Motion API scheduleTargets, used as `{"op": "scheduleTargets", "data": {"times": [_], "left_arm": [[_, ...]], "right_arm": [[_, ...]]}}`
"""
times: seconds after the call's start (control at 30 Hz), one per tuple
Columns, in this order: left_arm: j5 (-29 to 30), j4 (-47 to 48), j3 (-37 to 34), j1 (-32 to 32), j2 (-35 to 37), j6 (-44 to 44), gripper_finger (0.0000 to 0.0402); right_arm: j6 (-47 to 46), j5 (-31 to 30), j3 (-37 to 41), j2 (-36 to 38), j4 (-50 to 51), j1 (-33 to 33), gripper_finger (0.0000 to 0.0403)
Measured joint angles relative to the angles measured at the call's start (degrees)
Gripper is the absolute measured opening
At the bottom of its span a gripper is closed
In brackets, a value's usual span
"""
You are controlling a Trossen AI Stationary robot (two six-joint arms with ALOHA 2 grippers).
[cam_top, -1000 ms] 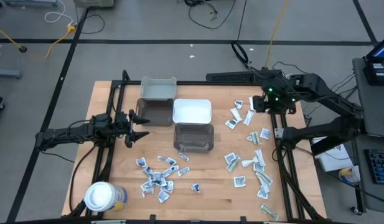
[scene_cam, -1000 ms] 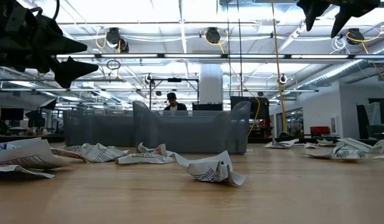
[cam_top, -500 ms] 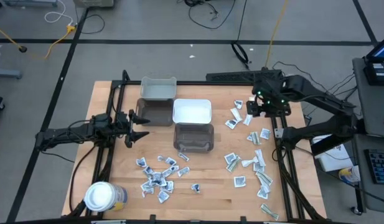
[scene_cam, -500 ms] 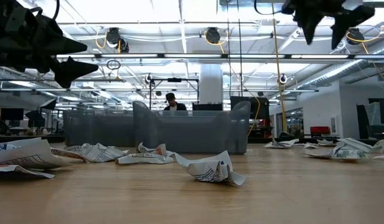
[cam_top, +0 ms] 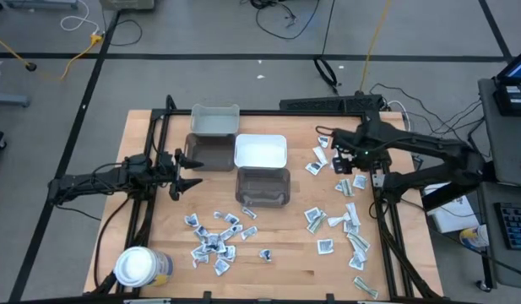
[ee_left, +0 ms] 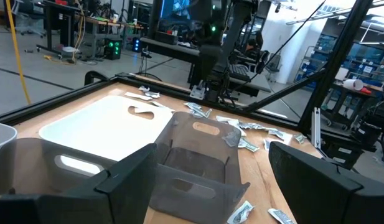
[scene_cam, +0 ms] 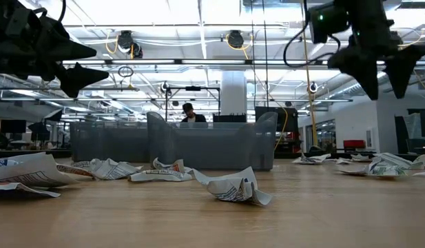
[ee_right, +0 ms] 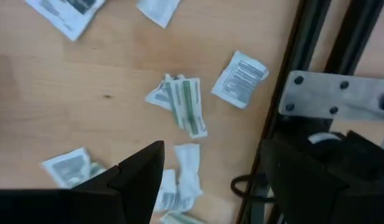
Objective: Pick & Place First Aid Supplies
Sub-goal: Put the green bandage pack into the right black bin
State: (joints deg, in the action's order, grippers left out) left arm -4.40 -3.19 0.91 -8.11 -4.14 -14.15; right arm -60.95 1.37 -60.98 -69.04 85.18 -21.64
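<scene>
The right gripper has swung in from the table's far edge and dropped lower, fingers spread and empty. It's now hanging right over the packets, with a green-striped one just ahead of its fingers, so a grab looks close. The metal frame rail sits tight beside it. The left gripper waits open beside the bins.

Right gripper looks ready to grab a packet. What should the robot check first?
1. Right gripper open: ok, fingers spread in the low view.
2. Right gripper empty: ok.
3. Packets below it: ok, several lie flat on the table.
4. One packet singled out: cannot tell, some overlap.
5. Bins free to receive: ok, nothing covers them.
6. Left gripper clear of the way: ok, it hovers left of the bins.
</scene>
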Motion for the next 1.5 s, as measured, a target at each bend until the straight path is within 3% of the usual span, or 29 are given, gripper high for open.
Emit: {"op": "scheduleTargets", "data": {"times": [0.5, 1.13, 1.27, 1.5], "left_arm": [[0.0, 0.0, 0.0, 0.0, 0.0, 0.0, 0.031], [0.0, 0.0, 0.0, 0.0, 0.0, 0.0, 0.031], [0.0, 0.0, 0.0, 0.0, 0.0, 0.0, 0.031], [0.0, 0.0, 0.0, 0.0, 0.0, 0.0, 0.031]], "right_arm": [[4.9, 0.1, 10.2, -5.8, -15.6, 0.0, 0.026], [4.6, 0.2, 20.9, -5.9, -32.7, -0.2, 0.0257], [3.2, 0.6, 22.3, -5.9, -33.9, -0.1, 0.0231], [3.2, 3.4, 22.8, -5.9, -33.7, -0.1, 0.0146]]}}
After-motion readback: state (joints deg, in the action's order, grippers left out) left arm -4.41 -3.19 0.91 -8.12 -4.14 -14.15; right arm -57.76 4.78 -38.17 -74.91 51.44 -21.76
